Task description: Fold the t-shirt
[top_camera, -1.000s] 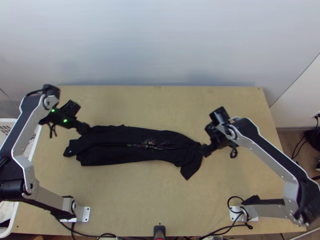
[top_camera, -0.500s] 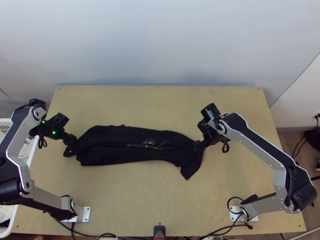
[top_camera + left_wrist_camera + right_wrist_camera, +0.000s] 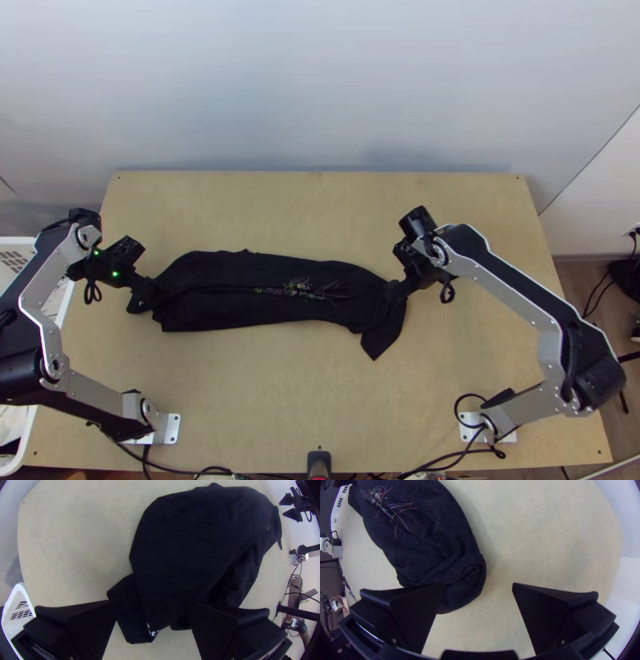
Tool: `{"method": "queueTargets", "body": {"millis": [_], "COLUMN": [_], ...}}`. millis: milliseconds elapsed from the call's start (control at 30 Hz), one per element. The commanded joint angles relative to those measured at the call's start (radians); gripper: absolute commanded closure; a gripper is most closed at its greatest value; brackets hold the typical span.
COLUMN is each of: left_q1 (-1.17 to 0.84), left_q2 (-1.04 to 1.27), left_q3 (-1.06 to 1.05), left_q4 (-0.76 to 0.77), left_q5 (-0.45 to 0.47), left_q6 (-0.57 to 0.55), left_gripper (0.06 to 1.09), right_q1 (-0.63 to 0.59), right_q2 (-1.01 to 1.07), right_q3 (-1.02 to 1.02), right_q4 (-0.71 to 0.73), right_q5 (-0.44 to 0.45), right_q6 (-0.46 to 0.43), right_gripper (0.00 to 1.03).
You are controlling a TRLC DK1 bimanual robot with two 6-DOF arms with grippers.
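Down and left since the first frame has gone the left gripper, while the right gripper has edged left—both with broad flat black fingers spread wide, no cloth pinched. Between them, left of centre in the top view, lies the long, narrowly folded black cloth t-shirt; catching only its upper layer could spoil the fold—wrists tilt inward toward its ends.

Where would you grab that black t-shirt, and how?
Probably at both ends of the t-shirt, from above, left gripper at one, right gripper at the other: it lies low in a long strip, and bunched folds at the right gripper's end offer something to pinch.
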Motion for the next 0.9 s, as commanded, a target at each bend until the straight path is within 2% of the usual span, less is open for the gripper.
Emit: {"method": "queueTargets", "body": {"millis": [0,267,467,533,567,700,867], "left_q1": [0.002,-0.002,-0.002,-0.002,-0.004,-0.008,-0.028], "left_q2": [0.009,0.023,0.029,0.031,0.031,0.031,0.032], "left_q3": [-0.004,0.015,0.029,0.029,0.027,0.027,0.018], "left_q4": [0.032,0.039,0.039,0.039,0.039,0.039,0.047], "left_q5": [-0.004,-0.006,-0.011,-0.012,-0.011,-0.011,-0.011], "left_q6": [0.002,0.004,0.004,0.004,0.004,0.004,-0.004], "left_gripper": [0.17,0.17,0.17,0.17,0.17,0.17,0.17], "right_q1": [0.019,0.039,0.054,0.060,0.060,0.053,0.007], "right_q2": [0.061,0.142,0.157,0.157,0.153,0.047,-0.114], "right_q3": [0.004,0.021,-0.006,-0.014,-0.016,0.058,0.320], "right_q4": [0.030,0.097,0.162,0.170,0.168,0.084,-0.022], "right_q5": [0.001,0.003,0.001,0.001,0.001,0.001,0.003], "right_q6": [-0.003,-0.021,-0.072,-0.098,-0.118,-0.158,-0.199], "right_gripper": [0.16,0.22,0.69,0.93,1.00,1.00,1.00]}}
